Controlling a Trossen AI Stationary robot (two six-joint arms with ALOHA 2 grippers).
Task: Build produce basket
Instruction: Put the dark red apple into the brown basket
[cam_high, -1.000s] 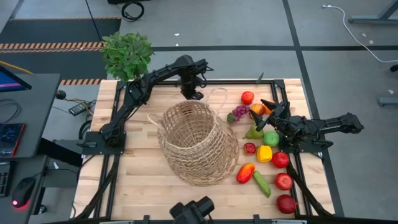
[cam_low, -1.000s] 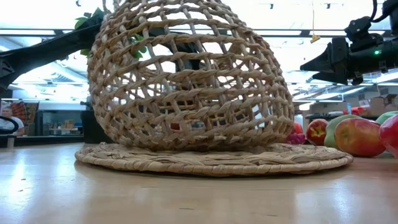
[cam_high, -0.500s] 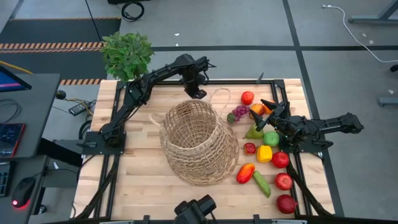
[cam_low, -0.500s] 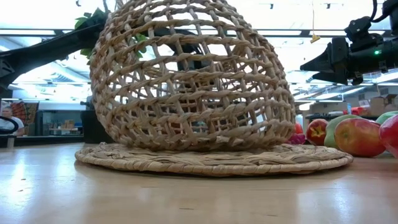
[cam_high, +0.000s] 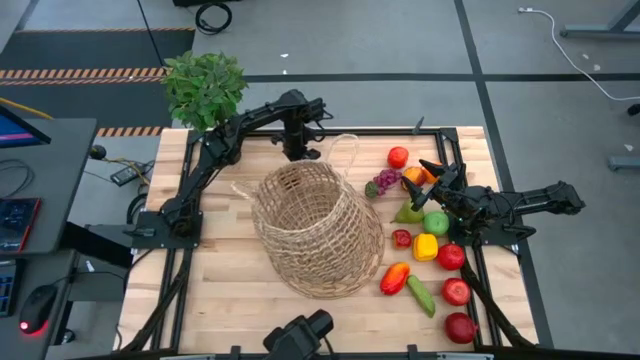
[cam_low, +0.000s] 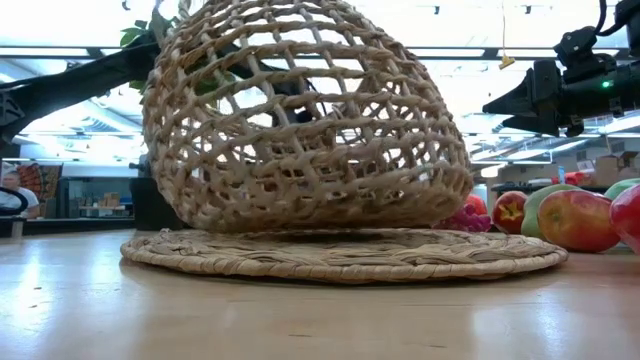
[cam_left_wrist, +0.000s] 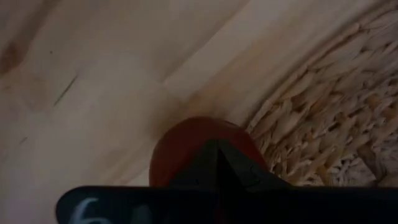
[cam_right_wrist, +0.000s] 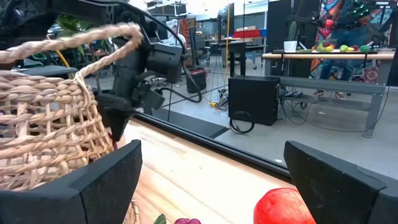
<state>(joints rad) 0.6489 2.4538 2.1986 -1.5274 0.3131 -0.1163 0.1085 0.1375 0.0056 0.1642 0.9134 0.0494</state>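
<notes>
The tan wicker basket stands slightly tilted on a flat woven disc, its mouth facing up. One thin loop handle sticks out at the far side. My left gripper is shut and points steeply down just beyond the basket's far rim. Below its tips the left wrist view shows a red round fruit beside woven straw. The produce lies loose along the table's right side. My right gripper hangs open above it, holding nothing. My left gripper's shut fingers come from above, slanting down, with their tips over the red fruit next to the woven edge. Its own fingers cover the spot, so I cannot tell whether they touch the fruit or the basket's rim.
A leafy potted plant stands off the table's far left corner. Apples, peppers, a cucumber, grapes and a pear crowd the right side. Bare wood lies left of the basket.
My left gripper has sunk and gone toward the table's left edge, staying shut. The basket has tipped with it: its mouth and handle have swung left. In the low view its lower right side has lifted off the woven disc, which has stayed put.
</notes>
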